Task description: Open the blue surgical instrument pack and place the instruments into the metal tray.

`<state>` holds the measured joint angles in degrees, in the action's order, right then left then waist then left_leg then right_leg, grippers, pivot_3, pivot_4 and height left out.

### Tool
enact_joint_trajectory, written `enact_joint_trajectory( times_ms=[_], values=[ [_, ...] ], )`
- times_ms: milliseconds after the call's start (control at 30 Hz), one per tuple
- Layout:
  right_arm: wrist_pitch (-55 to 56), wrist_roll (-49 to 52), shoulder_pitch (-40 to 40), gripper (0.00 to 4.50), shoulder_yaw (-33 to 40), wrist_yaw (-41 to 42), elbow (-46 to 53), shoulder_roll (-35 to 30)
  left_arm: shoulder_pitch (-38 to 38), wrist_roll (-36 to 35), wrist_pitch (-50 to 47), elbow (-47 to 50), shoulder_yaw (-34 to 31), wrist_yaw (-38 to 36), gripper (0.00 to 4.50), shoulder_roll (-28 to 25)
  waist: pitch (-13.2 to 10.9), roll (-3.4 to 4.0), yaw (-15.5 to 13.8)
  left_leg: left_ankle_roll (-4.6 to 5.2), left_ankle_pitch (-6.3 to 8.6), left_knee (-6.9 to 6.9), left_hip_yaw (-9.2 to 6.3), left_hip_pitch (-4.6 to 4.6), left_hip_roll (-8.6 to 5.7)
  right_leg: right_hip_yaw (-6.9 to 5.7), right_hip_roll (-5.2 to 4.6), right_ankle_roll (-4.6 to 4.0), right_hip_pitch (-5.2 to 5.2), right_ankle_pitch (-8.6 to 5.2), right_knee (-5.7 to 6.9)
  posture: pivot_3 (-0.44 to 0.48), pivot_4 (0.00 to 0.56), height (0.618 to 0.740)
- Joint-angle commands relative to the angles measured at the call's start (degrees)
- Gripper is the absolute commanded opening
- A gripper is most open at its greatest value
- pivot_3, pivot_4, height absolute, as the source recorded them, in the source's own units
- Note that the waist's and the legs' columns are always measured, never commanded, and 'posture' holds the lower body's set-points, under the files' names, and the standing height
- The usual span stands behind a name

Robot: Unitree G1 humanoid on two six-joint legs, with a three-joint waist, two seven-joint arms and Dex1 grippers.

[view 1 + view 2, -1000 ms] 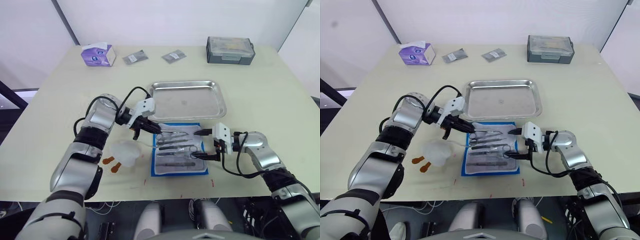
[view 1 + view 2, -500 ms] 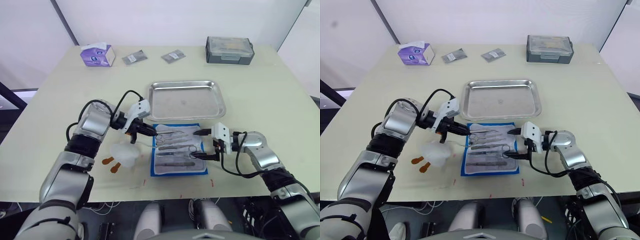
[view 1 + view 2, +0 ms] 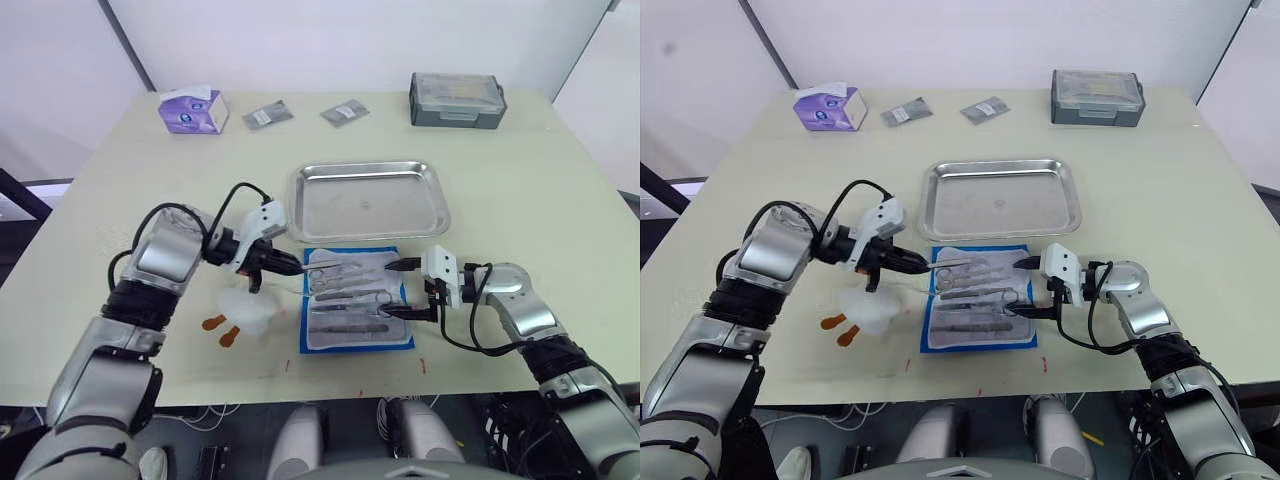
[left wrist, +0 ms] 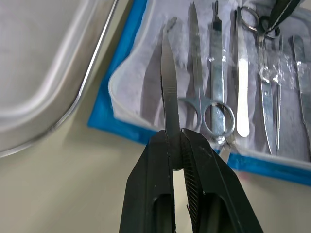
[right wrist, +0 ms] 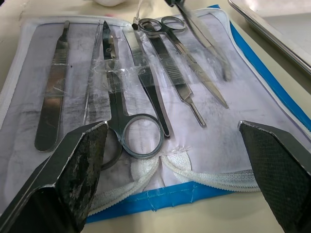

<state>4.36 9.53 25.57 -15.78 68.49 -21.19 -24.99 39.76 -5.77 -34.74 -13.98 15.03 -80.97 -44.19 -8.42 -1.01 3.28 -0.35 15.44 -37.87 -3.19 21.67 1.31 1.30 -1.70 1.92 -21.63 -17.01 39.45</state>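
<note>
Several instruments (image 3: 345, 290) lying side by side on the opened blue surgical instrument pack (image 3: 357, 311), just in front of the metal tray (image 3: 368, 201), tray floor bare and open. At the pack's left edge, left gripper (image 4: 176, 141) pinched on a slim pair of tweezers (image 4: 167, 87) (tip over the pale lining). At the pack's right edge, right gripper (image 5: 177, 160) spread wide, fingers apart above the near border. Soft white toy-like thing with orange-brown feet left of the pack.
</note>
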Motion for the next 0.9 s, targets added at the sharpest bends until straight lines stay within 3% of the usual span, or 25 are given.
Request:
enact_joint_trajectory(
  times_ms=[33, 733, 900],
  values=[
    [-1.8, -5.2, -2.4, 4.50, -3.7, -1.2, -3.7, -0.3, -0.6, -0.9, -1.0, 2.3, -2.3, 0.8, 0.08, -2.5, 0.0, 0.01, 0.0, 0.00, 0.00, 0.01, 0.00, 0.00, 0.00, 0.00, 0.00, 0.00, 0.00, 0.00, 0.00, 0.000, 0.150, 0.734],
    [-1.3, -5.4, -2.0, 4.50, -4.0, -0.9, -4.3, 0.1, -4.3, -8.6, -5.3, 9.7, -6.9, -0.8, 0.08, -11.7, 0.0, -0.01, 0.1, 0.00, 0.00, 0.09, -0.01, -0.03, 0.00, -0.01, 0.00, -0.03, 0.00, -0.02, -0.02, 0.000, 0.150, 0.734],
    [-1.1, -5.4, -2.0, 4.50, -4.0, -0.8, -4.4, 0.2, -3.9, -12.8, -6.8, 11.1, -9.6, -1.4, 0.08, -11.8, 0.0, -0.01, 0.1, 0.00, 0.00, 0.09, -0.01, -0.03, 0.01, -0.01, 0.00, -0.03, -0.01, -0.02, -0.02, 0.000, 0.150, 0.734]
  ],
)
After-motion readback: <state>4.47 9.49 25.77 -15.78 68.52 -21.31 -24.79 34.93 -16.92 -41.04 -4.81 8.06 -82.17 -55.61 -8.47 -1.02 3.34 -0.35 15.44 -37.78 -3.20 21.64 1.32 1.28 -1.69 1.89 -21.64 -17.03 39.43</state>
